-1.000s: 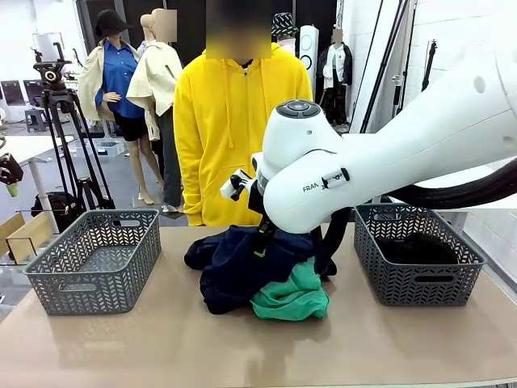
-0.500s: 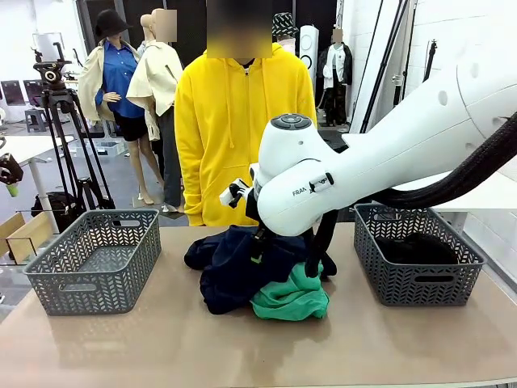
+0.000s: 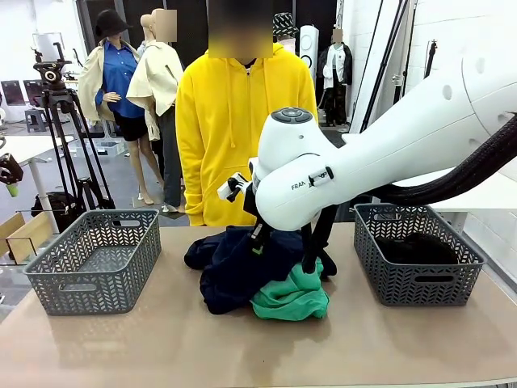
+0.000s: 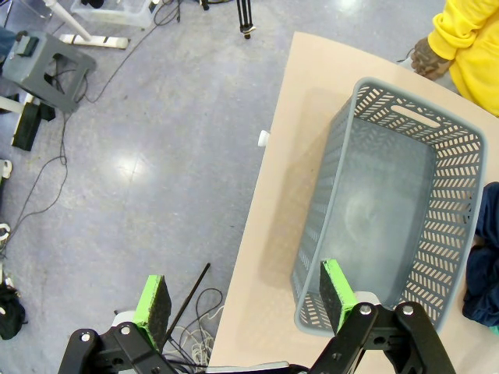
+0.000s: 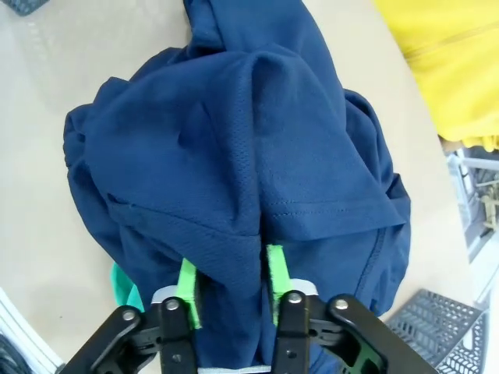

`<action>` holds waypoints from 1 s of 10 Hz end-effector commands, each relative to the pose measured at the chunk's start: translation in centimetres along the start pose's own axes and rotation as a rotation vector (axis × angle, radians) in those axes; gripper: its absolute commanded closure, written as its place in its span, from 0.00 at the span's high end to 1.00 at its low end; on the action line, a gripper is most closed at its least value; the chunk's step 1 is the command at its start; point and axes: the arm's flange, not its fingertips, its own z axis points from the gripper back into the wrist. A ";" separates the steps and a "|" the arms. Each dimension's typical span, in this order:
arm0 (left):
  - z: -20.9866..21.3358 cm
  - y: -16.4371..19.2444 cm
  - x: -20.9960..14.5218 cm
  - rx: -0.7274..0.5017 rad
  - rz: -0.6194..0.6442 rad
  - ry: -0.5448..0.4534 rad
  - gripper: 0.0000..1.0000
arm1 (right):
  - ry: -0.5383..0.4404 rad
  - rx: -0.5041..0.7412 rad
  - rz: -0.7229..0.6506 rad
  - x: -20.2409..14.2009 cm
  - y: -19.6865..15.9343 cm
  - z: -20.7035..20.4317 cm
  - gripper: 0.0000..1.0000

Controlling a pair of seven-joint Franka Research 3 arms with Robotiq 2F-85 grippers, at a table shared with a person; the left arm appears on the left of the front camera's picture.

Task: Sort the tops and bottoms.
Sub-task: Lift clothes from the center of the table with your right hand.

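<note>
Pinch on at the middle of the tan table: a raised fold of the dark navy blue cloth garment is caught between the green pads of the right gripper, the jaws drawn in on it from both sides. The garment lies bunched on the tabletop, not yet lifted, draped over a bright green cloth garment whose edge pokes out on the robot's side.

One black cloth garment is already lodged in the right grey lattice plastic basket. The left grey lattice plastic basket is seen bare inside. The sort is judged about a third done, with the navy and green pieces left. Top or bottom cannot be told from this bundle.

The pile is set well back from the near edge and close to the far one, where a person in a yellow hoodie stands just behind the table. Bare tabletop is left on both sides, between the pile and each basket. The left gripper is held spread wide with nothing between its pads, out past the table's left end above the floor, beside the left basket. The green piece may be dragged along when the navy one is raised.
</note>
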 end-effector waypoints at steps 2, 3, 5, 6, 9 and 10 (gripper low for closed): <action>0.2 0.1 -0.1 0.013 -0.003 0.000 1.00 | -0.015 0.028 -0.004 -1.0 -0.2 1.7 0.00; 0.2 0.1 -0.1 0.013 -0.003 0.000 1.00 | -0.023 0.022 0.000 -1.1 -0.4 2.5 0.00; 0.2 0.1 -0.1 0.013 -0.003 0.000 1.00 | -0.059 0.012 -0.007 -1.4 -1.3 5.4 0.00; 0.2 0.1 -0.1 0.013 -0.003 0.000 1.00 | -0.077 0.020 -0.014 -1.7 -2.0 7.1 0.00; 0.2 0.1 -0.1 0.013 -0.003 0.000 1.00 | -0.142 -0.058 -0.061 -0.9 -5.3 13.7 0.00; 0.2 0.1 -0.1 0.013 -0.003 0.000 1.00 | -0.185 -0.095 -0.072 -0.6 -6.4 16.7 0.00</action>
